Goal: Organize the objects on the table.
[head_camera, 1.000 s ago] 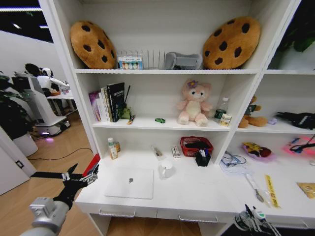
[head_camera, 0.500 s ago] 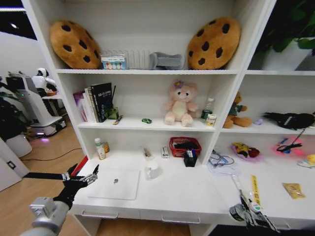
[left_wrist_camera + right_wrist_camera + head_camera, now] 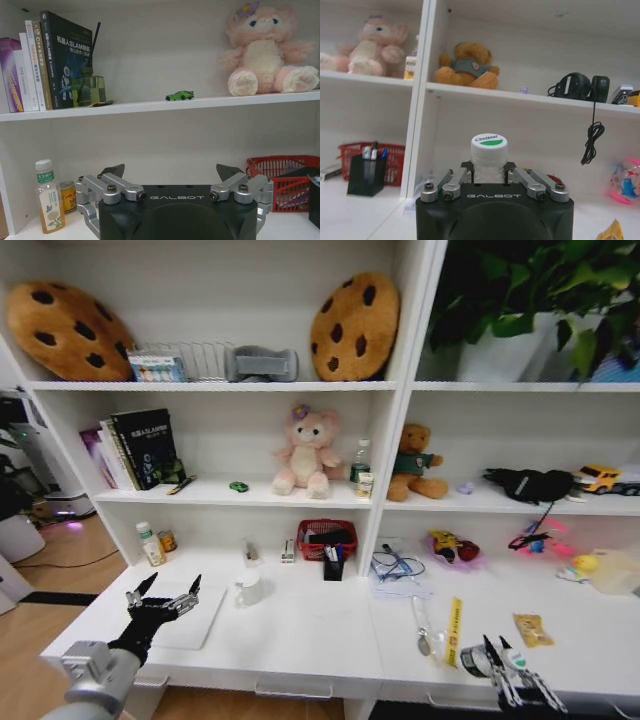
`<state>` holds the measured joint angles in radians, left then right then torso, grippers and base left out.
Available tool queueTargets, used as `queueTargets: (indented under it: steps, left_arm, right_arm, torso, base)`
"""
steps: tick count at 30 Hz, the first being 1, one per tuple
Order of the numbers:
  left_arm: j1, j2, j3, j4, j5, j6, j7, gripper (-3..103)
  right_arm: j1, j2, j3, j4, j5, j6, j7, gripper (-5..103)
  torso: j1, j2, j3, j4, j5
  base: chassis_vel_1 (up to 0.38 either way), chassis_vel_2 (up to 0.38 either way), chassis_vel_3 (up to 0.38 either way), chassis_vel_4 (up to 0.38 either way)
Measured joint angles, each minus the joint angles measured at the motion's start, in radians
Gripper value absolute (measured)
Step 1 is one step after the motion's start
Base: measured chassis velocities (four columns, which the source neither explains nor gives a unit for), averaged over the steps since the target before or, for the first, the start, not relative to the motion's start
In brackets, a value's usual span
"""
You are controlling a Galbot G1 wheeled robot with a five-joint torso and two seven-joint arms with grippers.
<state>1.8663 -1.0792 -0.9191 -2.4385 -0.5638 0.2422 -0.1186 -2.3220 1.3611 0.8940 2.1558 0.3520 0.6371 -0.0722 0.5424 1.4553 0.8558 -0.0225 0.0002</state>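
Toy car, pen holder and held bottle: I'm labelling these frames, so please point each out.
Toy car (image 3: 179,95): left wrist view, on its body.
Pen holder (image 3: 365,176): right wrist view, on its front wall.
Bottle (image 3: 489,145): right wrist view, on its cap.

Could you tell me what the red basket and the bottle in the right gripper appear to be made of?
The red basket looks like wire or plastic mesh, going by its open lattice walls. The bottle held in the right gripper seems to be clear plastic with a matte white plastic cap, judging by its see-through neck.
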Motion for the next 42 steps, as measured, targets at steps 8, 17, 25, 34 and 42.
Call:
queueTargets:
  steps: [8,17,25,34,42]
  left_arm:
    - [0.0,0.0,0.0,0.0,0.0,0.0,-0.001,100]
    - [0.0,0.0,0.0,0.0,0.0,0.0,-0.001,100]
    - [0.0,0.0,0.0,0.0,0.0,0.0,0.0,100]
    - [0.0,0.0,0.0,0.0,0.0,0.0,-0.001,100]
    - [0.0,0.0,0.0,0.0,0.0,0.0,0.0,100]
  right_arm:
    - [-0.025,0.017,-0.096,-0.278,-0.188,0.168,-0.008,26]
    - [0.15,-0.037,-0.157,-0.623,-0.145,0.126,-0.005,26]
    - [0.409,-0.078,-0.214,-0.911,-0.07,-0.023,-0.028,26]
    - [0.629,-0.107,-0.239,-1.075,-0.02,-0.375,-0.081,26]
    - [0.897,-0.104,-0.262,-1.285,-0.206,-0.385,-0.119,26]
  torso:
    - [0.0,0.0,0.0,-0.0005,-0.001]
    - [0.0,0.0,0.0,-0.0003,0.0001]
    - [0.0,0.0,0.0,-0.0002,0.0003]
    - [0.0,0.0,0.0,-0.0003,0.0]
    - [0.0,0.0,0.0,0.0001,-0.0001]
  base:
    - [0.041,0.062,-0.048,-0.051]
    - [0.016,0.018,-0.017,-0.012]
    - [0.0,0.0,0.0,0.0]
    - [0.0,0.0,0.0,0.0]
    - [0.0,0.0,0.0,0.0]
